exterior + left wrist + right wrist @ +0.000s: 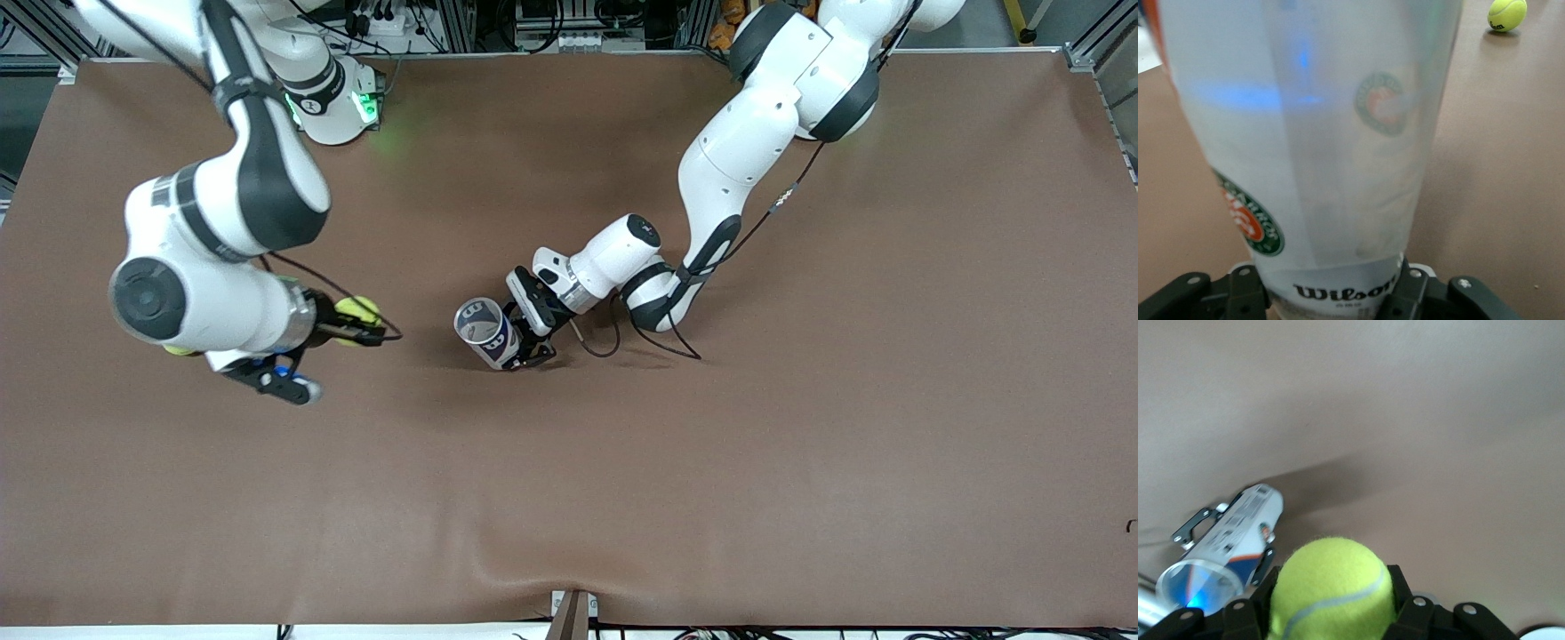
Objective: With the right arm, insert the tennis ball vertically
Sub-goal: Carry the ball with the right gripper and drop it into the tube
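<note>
My right gripper [368, 324] is shut on a yellow tennis ball [358, 309]. It is over the table, apart from the can and toward the right arm's end. The ball fills the space between the jaws in the right wrist view [1331, 587]. My left gripper [526, 342] is shut on the base end of a clear Wilson tennis ball can [487, 333]. It holds the can tilted, with the open mouth toward the right arm's end. The can fills the left wrist view [1318, 133] and shows in the right wrist view [1231, 537].
A second tennis ball [1507, 13] lies on the brown table cover [622, 498]. In the front view only a yellow sliver of it [178, 349] shows under the right arm.
</note>
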{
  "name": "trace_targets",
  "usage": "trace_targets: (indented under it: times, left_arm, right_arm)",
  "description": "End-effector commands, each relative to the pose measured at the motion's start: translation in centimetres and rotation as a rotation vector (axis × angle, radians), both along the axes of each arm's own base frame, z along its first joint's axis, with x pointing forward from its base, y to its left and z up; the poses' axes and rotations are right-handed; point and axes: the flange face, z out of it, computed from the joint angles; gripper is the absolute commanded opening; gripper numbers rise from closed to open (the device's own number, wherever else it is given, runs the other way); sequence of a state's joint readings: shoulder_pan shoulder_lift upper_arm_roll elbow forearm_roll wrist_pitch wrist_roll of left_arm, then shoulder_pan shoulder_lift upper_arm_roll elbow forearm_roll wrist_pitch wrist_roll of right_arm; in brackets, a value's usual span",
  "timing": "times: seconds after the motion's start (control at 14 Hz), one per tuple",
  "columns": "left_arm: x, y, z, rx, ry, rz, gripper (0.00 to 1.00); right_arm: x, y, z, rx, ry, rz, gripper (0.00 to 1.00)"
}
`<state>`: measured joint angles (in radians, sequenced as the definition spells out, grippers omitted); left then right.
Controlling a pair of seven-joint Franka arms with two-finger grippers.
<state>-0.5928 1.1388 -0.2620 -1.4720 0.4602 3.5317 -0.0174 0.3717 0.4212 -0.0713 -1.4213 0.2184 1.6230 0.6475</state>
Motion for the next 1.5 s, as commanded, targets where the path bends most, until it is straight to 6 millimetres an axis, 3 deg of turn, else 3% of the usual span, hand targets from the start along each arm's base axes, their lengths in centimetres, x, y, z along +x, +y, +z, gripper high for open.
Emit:
trace_targets:
  times: [0.0, 0.07, 0.5, 0.64, 1.0, 1.29, 1.36, 1.43]
  left_arm:
    - [-0.2, -0.1, -0.3, 0.0, -0.017, -0.016, 0.64]
    - [-0.2, -0.1, -0.3, 0.0, -0.017, -0.016, 0.64]
    - [-0.2, -0.1, -0.2, 0.0, -0.02, -0.018, 0.65]
    - [-0.2, -0.1, -0.2, -0.002, -0.02, -0.017, 0.65]
    - [-0.2, -0.1, -0.2, -0.002, -0.019, -0.016, 0.65]
    - [-0.2, -0.2, -0.1, -0.004, -0.019, -0.016, 0.67]
    - [-0.1, -0.1, -0.1, -0.003, -0.02, -0.016, 0.67]
    - [-0.1, -0.1, -0.1, -0.003, -0.02, -0.016, 0.67]
  right_arm:
    - [-1.9, 3.5, 1.7, 0.003, 0.012, -0.064, 0.14]
    - [-2.6, 5.3, 1.7, -0.004, 0.011, -0.075, 0.14]
    - [-4.3, 10.8, 1.3, -0.011, -0.024, -0.12, 0.14]
    - [-4.4, 12.6, -0.3, -0.017, -0.038, -0.134, 0.14]
    - [-3.4, 13.5, -3.3, -0.022, -0.053, -0.159, 0.14]
    - [-2.7, 13.6, -4.6, -0.018, -0.077, -0.168, 0.15]
    - [-2.5, 13.4, -5.0, -0.018, -0.075, -0.174, 0.18]
    - [-2.4, 13.3, -5.2, -0.02, -0.074, -0.176, 0.38]
